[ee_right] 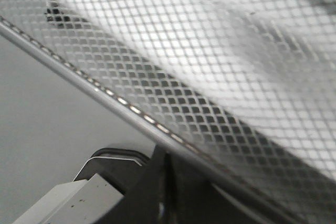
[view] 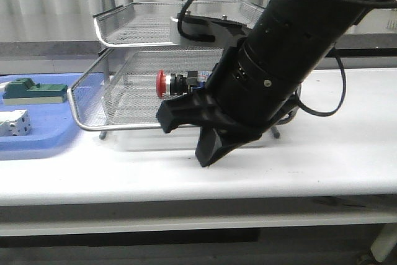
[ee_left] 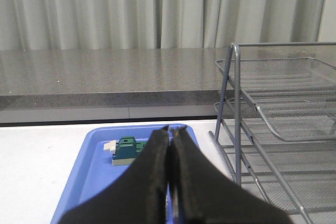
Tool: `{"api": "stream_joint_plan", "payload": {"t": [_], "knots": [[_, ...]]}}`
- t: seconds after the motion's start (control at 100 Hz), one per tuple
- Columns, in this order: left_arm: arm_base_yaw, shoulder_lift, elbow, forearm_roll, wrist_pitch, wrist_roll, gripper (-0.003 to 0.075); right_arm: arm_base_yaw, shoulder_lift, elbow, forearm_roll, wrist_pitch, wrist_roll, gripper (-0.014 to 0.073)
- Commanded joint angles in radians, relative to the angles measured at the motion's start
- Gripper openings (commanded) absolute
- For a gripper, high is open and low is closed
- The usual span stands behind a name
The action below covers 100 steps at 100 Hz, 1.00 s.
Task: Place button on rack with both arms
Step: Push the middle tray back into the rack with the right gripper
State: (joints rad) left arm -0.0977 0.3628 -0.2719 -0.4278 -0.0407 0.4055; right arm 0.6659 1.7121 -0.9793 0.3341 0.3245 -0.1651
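Observation:
The button (view: 177, 83) lies on its side in the pulled-out middle tray of the rack (view: 84, 94), red cap to the left; its rear end is hidden behind my right arm (view: 279, 60). That arm fills the middle of the front view, and its black lower end hangs before the tray's front rim. In the right wrist view my right gripper (ee_right: 161, 151) is shut and empty, tips against a chrome rim of the rack (ee_right: 131, 109); I cannot tell which tray. My left gripper (ee_left: 169, 129) is shut and empty, above the blue tray, left of the rack (ee_left: 234, 103).
A blue plastic tray (view: 43, 138) lies on the table left of the rack, holding a green-and-beige block (view: 34, 91) and a white boxy part (view: 13, 122). The tray (ee_left: 89, 177) and block (ee_left: 126, 149) also show in the left wrist view. A grey counter (ee_left: 105, 72) runs behind.

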Motion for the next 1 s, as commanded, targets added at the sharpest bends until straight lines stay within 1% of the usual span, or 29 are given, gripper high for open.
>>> {"api": "stream_joint_plan", "payload": {"t": [0.0, 0.17, 0.31, 0.66, 0.99], "knots": [[0.000, 0.004, -0.029, -0.007, -0.073, -0.010, -0.0020, -0.049, -0.014, -0.065, -0.034, -0.052, -0.009, -0.0056], [0.000, 0.004, -0.029, -0.007, -0.073, -0.010, -0.0020, -0.121, 0.060, -0.156, -0.073, -0.036, -0.009, -0.0056], [0.000, 0.004, -0.029, -0.007, -0.073, -0.010, -0.0020, -0.154, 0.111, -0.234, -0.093, -0.028, -0.009, -0.0056], [0.000, 0.005, -0.029, -0.007, -0.073, -0.010, -0.0020, -0.183, 0.156, -0.365, -0.111, -0.016, -0.009, -0.0056], [0.000, 0.005, -0.029, -0.007, -0.073, -0.010, -0.0020, -0.189, 0.161, -0.388, -0.114, 0.080, -0.009, -0.0056]]}}
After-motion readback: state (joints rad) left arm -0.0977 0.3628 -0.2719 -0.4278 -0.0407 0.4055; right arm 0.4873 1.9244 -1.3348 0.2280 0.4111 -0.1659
